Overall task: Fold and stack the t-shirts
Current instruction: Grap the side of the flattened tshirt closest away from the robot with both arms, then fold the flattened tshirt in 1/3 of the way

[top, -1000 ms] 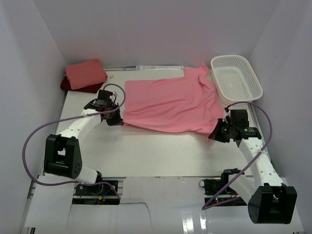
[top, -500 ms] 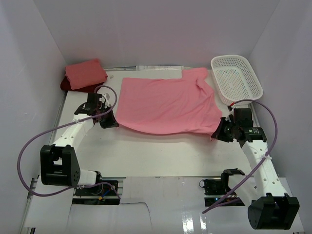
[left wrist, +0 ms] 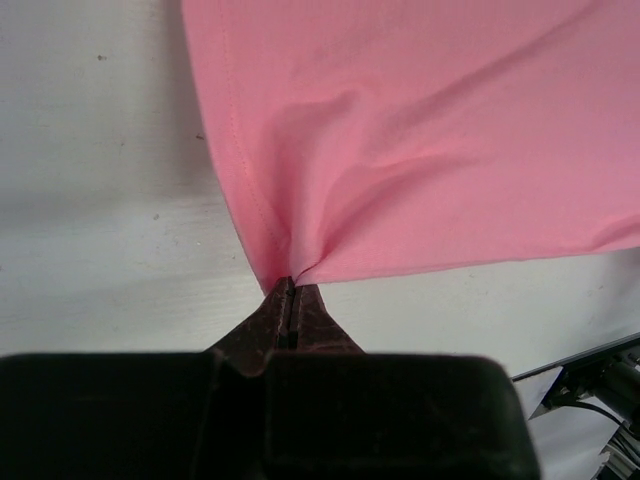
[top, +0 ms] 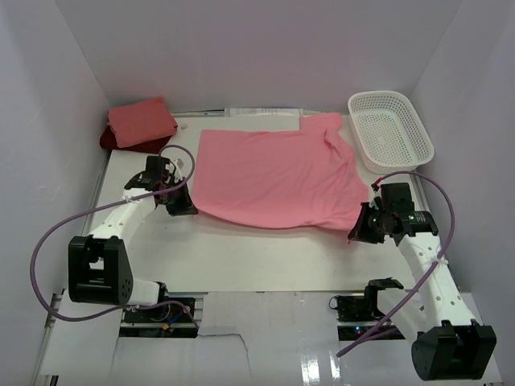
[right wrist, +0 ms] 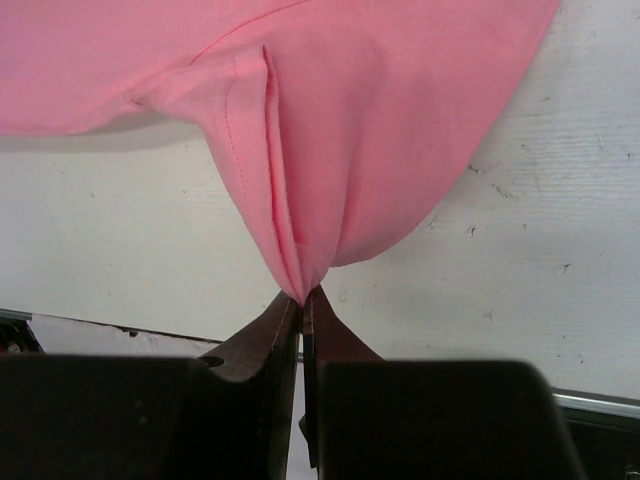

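At the far left, a folded salmon pink t-shirt [top: 142, 121] was stacked on the dark red t-shirt [top: 108, 141]. The left pincer [top: 190, 209] was pinched shut on one near corner of the rose pink t-shirt [top: 273, 173], spread across the tabletop [top: 257, 257], and the right pincer [top: 355, 234] on the other. Flattening was judged in hand; next, both corners would need carrying evenly across for a fold.

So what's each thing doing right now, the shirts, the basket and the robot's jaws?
rose pink t-shirt: spread out on the table, both near corners pinched.
salmon pink t-shirt: folded, lying on top of the dark red one.
dark red t-shirt: underneath, mostly hidden.
white basket: upright, empty.
left jaws: shut on the rose pink t-shirt.
right jaws: shut on the rose pink t-shirt.
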{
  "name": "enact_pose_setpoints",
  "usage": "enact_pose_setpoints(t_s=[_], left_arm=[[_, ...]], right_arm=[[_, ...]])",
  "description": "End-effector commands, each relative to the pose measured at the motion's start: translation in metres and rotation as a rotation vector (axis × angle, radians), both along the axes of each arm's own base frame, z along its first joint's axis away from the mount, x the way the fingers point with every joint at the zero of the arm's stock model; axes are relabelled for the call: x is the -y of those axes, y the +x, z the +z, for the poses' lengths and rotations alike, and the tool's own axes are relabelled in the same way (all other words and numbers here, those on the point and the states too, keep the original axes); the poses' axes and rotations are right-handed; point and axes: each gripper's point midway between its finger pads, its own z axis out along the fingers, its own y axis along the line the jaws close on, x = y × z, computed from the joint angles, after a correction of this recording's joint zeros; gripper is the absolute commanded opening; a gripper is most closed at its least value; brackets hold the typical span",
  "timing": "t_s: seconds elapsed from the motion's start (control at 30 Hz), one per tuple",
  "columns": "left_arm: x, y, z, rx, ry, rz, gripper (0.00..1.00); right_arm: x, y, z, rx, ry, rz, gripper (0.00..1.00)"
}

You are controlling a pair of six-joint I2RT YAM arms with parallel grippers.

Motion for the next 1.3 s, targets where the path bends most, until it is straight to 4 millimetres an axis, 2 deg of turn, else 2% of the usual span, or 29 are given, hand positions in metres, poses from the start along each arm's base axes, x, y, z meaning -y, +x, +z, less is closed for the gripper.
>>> enact_pose_setpoints(t_s=[0.0, 0.3, 0.33, 0.43, 0.47, 0.53, 0.57, 0.6, 0.67, 0.73, 0.77, 1.13, 1.27], left_arm=[[0.004, 0.020, 0.018, 0.057, -0.022, -0.005, 0.00], [0.007, 0.053, 0.025, 0.066, -0.034, 0.019, 0.00], [0.007, 0.055, 0.023, 0.057, -0.034, 0.021, 0.00], [0.009, 0.067, 0.026, 0.062, -0.044, 0.022, 0.00], [0.010, 0.071, 0.021, 0.046, -0.044, 0.026, 0.00], [0.012, 0.085, 0.029, 0.066, -0.049, 0.025, 0.00], [0.012, 0.090, 0.022, 0.044, -0.048, 0.028, 0.00], [0.013, 0.101, 0.031, 0.066, -0.048, 0.029, 0.00], [0.012, 0.110, 0.024, 0.044, -0.038, 0.035, 0.00], [0.012, 0.122, 0.029, 0.063, -0.034, 0.037, 0.00], [0.013, 0.124, 0.021, 0.040, -0.031, 0.035, 0.00], [0.021, 0.151, 0.004, 0.019, 0.016, 0.003, 0.00], [0.019, 0.159, 0.005, 0.021, 0.031, 0.014, 0.00]], right_arm=[[0.005, 0.028, 0.020, 0.062, -0.041, 0.000, 0.08], [0.005, 0.089, 0.034, 0.093, -0.081, 0.034, 0.08], [0.004, 0.099, 0.042, 0.115, -0.081, 0.037, 0.08], [0.003, 0.115, 0.040, 0.099, -0.085, 0.045, 0.08], [0.002, 0.128, 0.043, 0.100, -0.083, 0.044, 0.08], [-0.003, 0.141, 0.047, 0.099, -0.063, 0.060, 0.08], [-0.006, 0.153, 0.061, 0.128, -0.054, 0.061, 0.08], [-0.008, 0.161, 0.055, 0.105, -0.049, 0.062, 0.08], [-0.012, 0.181, 0.064, 0.119, -0.035, 0.066, 0.08], [-0.015, 0.193, 0.070, 0.131, -0.033, 0.070, 0.08], [-0.016, 0.202, 0.073, 0.128, -0.034, 0.073, 0.08], [-0.025, 0.238, 0.060, 0.100, -0.021, 0.111, 0.08], [-0.025, 0.247, 0.043, 0.059, -0.029, 0.118, 0.08]])
